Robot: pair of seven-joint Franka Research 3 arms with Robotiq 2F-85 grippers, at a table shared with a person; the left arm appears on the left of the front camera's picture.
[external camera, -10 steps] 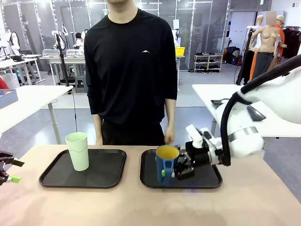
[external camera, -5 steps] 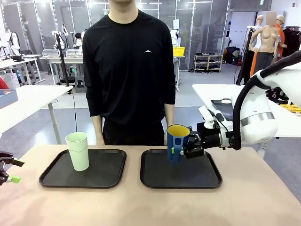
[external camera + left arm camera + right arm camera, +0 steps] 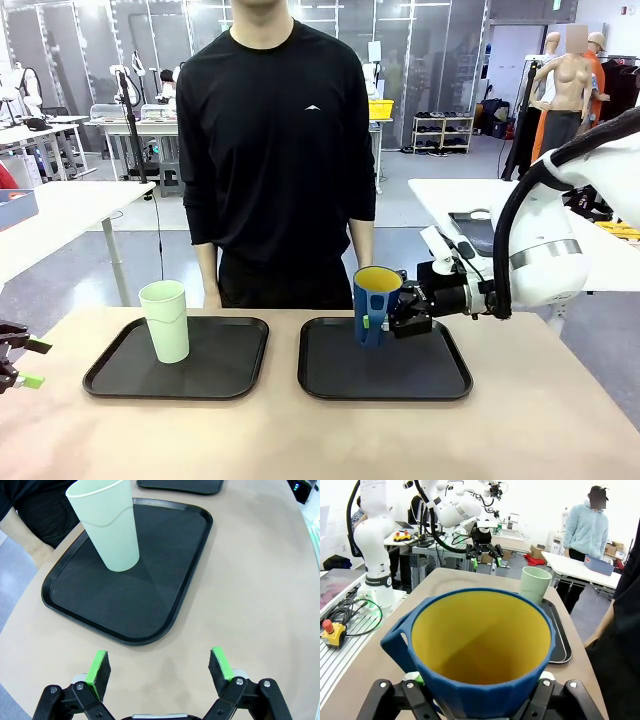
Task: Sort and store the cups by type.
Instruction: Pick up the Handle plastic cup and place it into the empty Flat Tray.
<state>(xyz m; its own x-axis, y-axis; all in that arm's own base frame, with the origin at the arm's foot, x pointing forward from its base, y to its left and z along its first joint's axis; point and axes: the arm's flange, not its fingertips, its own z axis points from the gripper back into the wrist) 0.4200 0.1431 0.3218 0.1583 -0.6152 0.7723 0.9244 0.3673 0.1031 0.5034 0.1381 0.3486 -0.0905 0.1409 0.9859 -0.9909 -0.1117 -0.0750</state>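
Observation:
The dark blue mug (image 3: 375, 305) with a yellow inside hangs slightly tilted above the right black tray (image 3: 330, 385). My right gripper (image 3: 393, 318) is shut on its side. In the right wrist view the mug (image 3: 480, 640) sits between the pads, handle to the picture's left. The mint-green tumbler (image 3: 165, 320) stands upright on the left black tray (image 3: 220, 378). My left gripper (image 3: 15, 366) rests at the table's left edge. The left wrist view shows that gripper (image 3: 159, 667) open over bare table, short of the tumbler (image 3: 107, 527) and its tray (image 3: 165, 580).
A person in black stands at the far side behind the trays, hands down by the table edge. In the right wrist view, the tumbler (image 3: 535, 582) and left tray (image 3: 561, 635) lie beyond the mug. Bare tabletop (image 3: 300, 440) runs along the front.
A second ago the mug hung lower over the right tray in my right gripper. It has been lifted up and a little right, then barely moved. The left arm stayed still.

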